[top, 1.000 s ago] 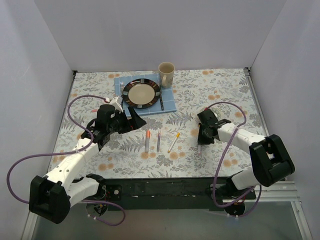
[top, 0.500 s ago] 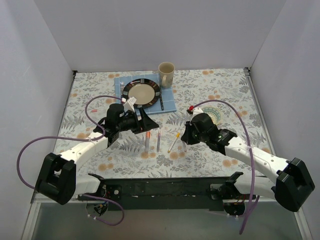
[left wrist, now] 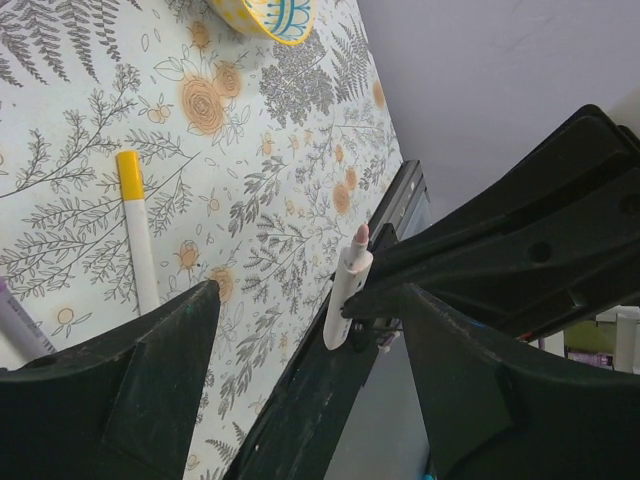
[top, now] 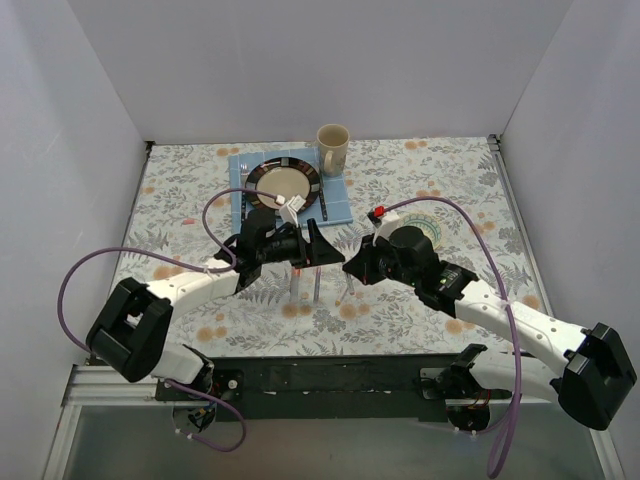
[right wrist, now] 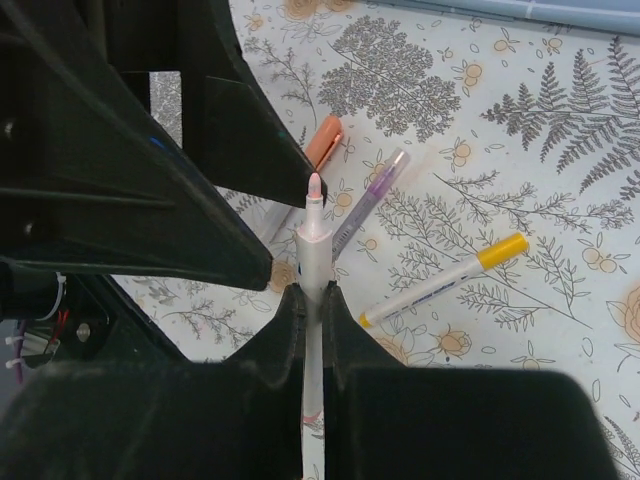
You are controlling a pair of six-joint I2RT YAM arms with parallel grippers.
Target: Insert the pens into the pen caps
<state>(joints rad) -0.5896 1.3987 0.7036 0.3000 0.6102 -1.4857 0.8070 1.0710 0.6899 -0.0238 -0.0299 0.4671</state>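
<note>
My right gripper (right wrist: 312,295) (top: 356,270) is shut on a white pen with a bare pink tip (right wrist: 313,235), held above the table and pointing at my left gripper (top: 313,257). The left gripper (left wrist: 305,300) is open with nothing between its fingers, and the pink-tipped pen (left wrist: 347,300) shows just beyond the gap. Three pens lie on the table below: one with an orange cap (right wrist: 322,140), a purple one (right wrist: 372,192), and one with a yellow cap (right wrist: 450,275) (left wrist: 135,230). A loose pink pen cap lies on the left side of the table.
At the back, a plate (top: 255,180) with a fork and a knife rests on a blue mat (top: 338,207), with a mug (top: 333,148) behind it. A yellow patterned bowl (left wrist: 262,15) sits right of centre. Purple cables loop beside both arms.
Both arms have swung in toward the table's middle. The right gripper has carried the pink-tipped pen from the right side to face the left gripper above the lying pens.
</note>
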